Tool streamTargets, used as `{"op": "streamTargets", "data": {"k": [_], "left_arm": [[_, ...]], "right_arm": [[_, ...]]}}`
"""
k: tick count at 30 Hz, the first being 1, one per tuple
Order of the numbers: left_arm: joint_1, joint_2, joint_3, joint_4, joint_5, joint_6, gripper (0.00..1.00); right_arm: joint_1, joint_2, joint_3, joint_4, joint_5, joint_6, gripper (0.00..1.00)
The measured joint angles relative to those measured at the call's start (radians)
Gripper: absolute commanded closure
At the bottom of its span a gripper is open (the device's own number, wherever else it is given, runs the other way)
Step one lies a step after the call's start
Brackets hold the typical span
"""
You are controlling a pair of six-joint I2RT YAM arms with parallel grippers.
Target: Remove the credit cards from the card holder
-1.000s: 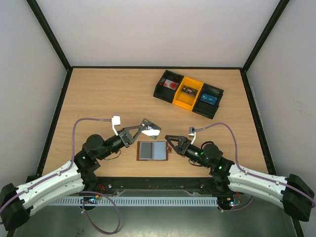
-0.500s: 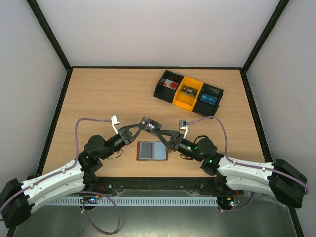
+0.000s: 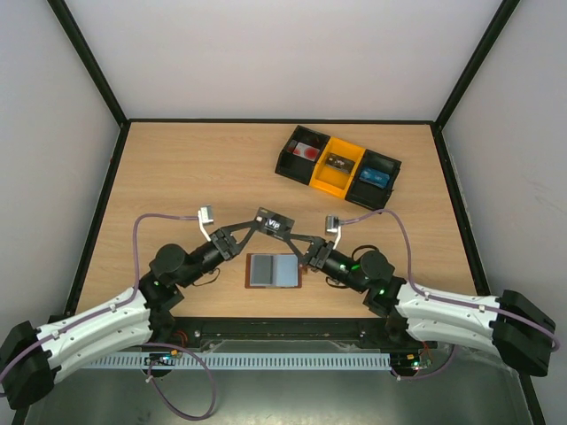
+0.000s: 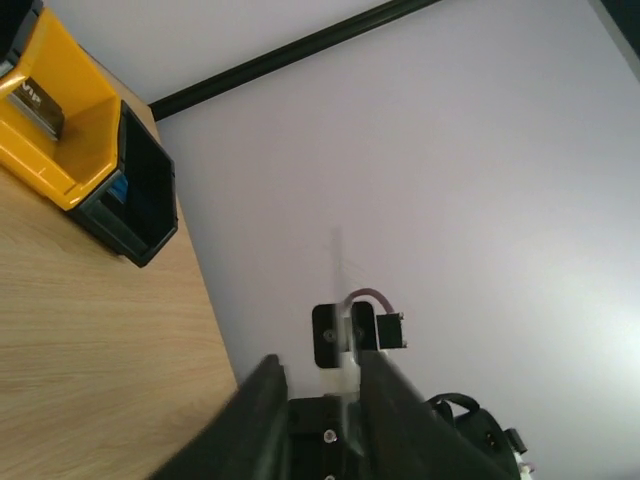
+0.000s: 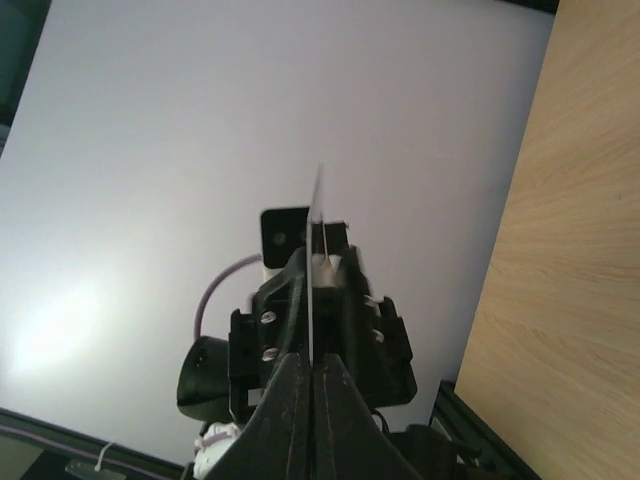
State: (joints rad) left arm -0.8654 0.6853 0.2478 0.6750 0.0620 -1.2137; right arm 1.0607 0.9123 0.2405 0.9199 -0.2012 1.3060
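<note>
A thin dark rectangular credit card with pale lettering [image 3: 274, 221] hangs in the air above the pale wooden table [image 3: 177, 177], caught between the 2 arms just behind the brown leather-like bifold card holder [image 3: 274, 271]. The card holder lies opened flat near the table's front edge, between the 2 arms, with its grey-blue inside facing up: 1 darker panel on the left, 1 paler on the right. Whether those panels are lining or further cards cannot be told. The right gripper [image 3: 290, 235] reaches in from the right, and in its wrist view its fingers [image 5: 290, 400] are pressed together on the credit card, seen edge-on as a fine line rising from them. The left gripper [image 3: 260, 222] meets the same card from the left; in its wrist view its fingers [image 4: 265, 410] stand slightly apart, the card's edge sitting in the gap, close to 1 finger and with space to the other. Well apart, toward the table's far right, sits a tray of 3 plastic bins [image 3: 337, 168], black, yellow and black, each with a small item inside.
</note>
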Motion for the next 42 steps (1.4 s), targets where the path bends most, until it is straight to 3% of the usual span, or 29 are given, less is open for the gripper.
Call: {"op": "streamTargets", "data": {"k": [1, 2, 5, 7, 12, 21, 31, 42], "left_arm": [[0.0, -0.008, 0.0, -0.008, 0.001, 0.007, 0.45], [0.0, -0.018, 0.0, -0.018, 0.002, 0.014, 0.34], [0.0, -0.058, 0.002, -0.076, -0.003, 0.043, 0.18], [0.0, -0.084, 0.016, -0.145, -0.013, 0.066, 0.02], [0.0, -0.127, 0.075, -0.331, -0.049, 0.154, 0.0], [0.0, -0.126, 0.151, -0.634, -0.132, 0.284, 0.0], [0.0, -0.046, 0.13, -0.717, -0.151, 0.357, 0.0], [0.001, 0.079, 0.16, -0.756, -0.187, 0.465, 0.0]], "right_arm": [[0.0, -0.015, 0.0, -0.013, 0.007, -0.004, 0.98], [0.0, -0.033, 0.0, -0.029, 0.018, -0.009, 0.98], [0.0, -0.079, 0.006, -0.089, 0.044, -0.03, 0.98], [0.0, -0.101, 0.025, -0.157, 0.064, -0.051, 0.98], [-0.032, -0.129, 0.109, -0.345, 0.102, -0.121, 0.98], [-0.266, -0.065, 0.276, -0.633, 0.082, -0.277, 0.98], [-0.659, 0.173, 0.476, -0.868, -0.063, -0.465, 0.98], [-0.872, 0.501, 0.713, -0.991, -0.15, -0.546, 0.98]]}}
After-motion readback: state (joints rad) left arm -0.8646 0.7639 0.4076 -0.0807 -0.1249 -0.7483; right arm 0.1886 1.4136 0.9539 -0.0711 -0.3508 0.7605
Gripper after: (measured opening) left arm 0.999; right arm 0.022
